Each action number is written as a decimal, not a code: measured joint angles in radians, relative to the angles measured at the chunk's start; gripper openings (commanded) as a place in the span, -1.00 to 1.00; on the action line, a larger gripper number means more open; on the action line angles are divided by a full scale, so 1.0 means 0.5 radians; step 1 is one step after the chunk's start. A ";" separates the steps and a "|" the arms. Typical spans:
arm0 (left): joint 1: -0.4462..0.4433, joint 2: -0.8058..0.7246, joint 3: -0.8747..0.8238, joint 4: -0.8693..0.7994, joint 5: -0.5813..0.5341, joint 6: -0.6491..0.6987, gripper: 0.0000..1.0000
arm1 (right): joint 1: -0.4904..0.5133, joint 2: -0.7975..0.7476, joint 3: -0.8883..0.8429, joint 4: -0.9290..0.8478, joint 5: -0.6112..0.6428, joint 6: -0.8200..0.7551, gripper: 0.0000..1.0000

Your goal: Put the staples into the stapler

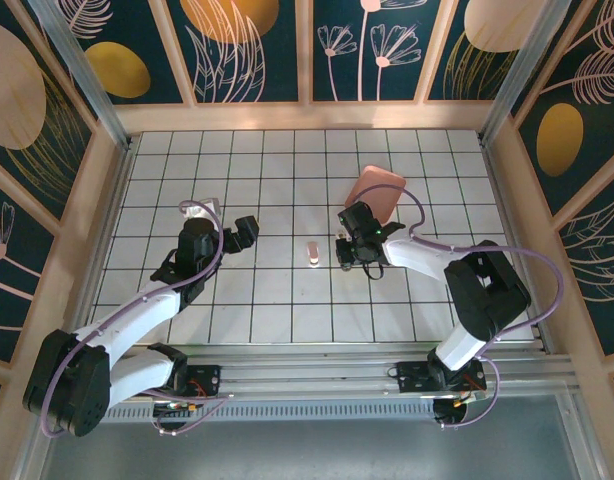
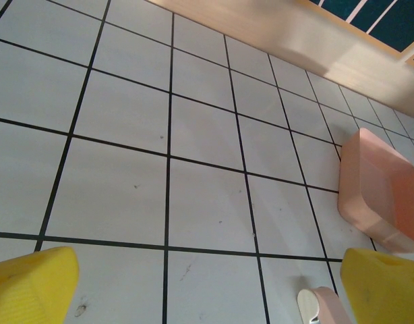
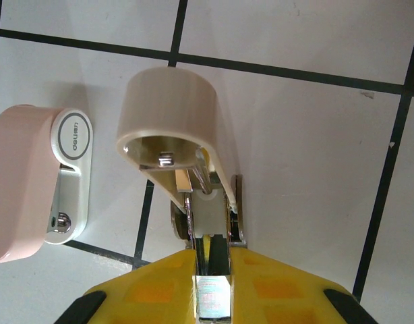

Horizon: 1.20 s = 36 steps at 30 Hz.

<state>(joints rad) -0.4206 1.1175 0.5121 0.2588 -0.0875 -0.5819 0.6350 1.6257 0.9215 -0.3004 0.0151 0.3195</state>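
From above, a small, narrow, pale pink piece lies on the white tiled counter [image 1: 237,160]. It sits between the two arms, closer to the right one. The right gripper [image 1: 349,255] is low over the open cream stapler, just beside the pink piece. The left gripper [image 1: 245,232] is farther from it, on the other side. Behind the right gripper lies a salmon-pink tray [image 1: 379,188] with rounded corners, and its upper face is plain pink.

From the left wrist, the left gripper [image 2: 208,273] is wide open, with bare tiles between its yellow fingers [image 2: 32,287]. The tray [image 2: 379,192] lies to the right, showing its hollow pink inside and a paler band along its lower edge. One rounded white-and-pink end of the pink piece shows at the bottom edge.

From the right wrist, the right gripper [image 3: 212,264] is closed on the staples [image 3: 212,297], a small silver block with fine ridges pinched between the yellow fingers. Just ahead of the staples, a cream cap [image 3: 168,101] with a rounded end tilts up off the counter, with metal rails under it. This cap belongs to the open stapler. To the left lies the other piece, pale pink with a white oval end plate bearing a printed logo and a small metal rivet.
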 measured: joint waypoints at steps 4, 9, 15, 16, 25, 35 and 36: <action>0.000 0.000 0.000 0.001 0.000 0.000 0.98 | 0.000 0.002 0.000 0.011 0.017 -0.006 -0.64; 0.000 0.000 0.000 0.001 0.000 0.001 0.98 | 0.000 0.011 0.000 0.013 0.034 -0.033 -0.65; 0.000 0.001 0.000 0.001 0.000 0.001 0.98 | 0.000 0.020 0.000 0.013 0.038 -0.053 -0.65; 0.000 0.001 0.000 0.002 0.001 0.001 0.98 | 0.002 0.020 0.000 0.013 0.038 -0.053 -0.65; 0.000 0.021 0.000 0.011 0.005 0.001 0.98 | 0.004 0.020 -0.018 0.026 0.022 -0.053 -0.64; 0.000 0.021 0.001 0.039 0.009 0.001 0.98 | 0.004 0.020 -0.025 0.034 0.014 -0.054 -0.58; 0.000 0.021 0.001 0.042 0.009 0.001 0.98 | 0.004 0.020 -0.025 0.034 0.014 -0.054 -0.57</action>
<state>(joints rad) -0.4206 1.1282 0.5125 0.2798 -0.0830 -0.5816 0.6369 1.6356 0.9089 -0.2836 0.0219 0.2924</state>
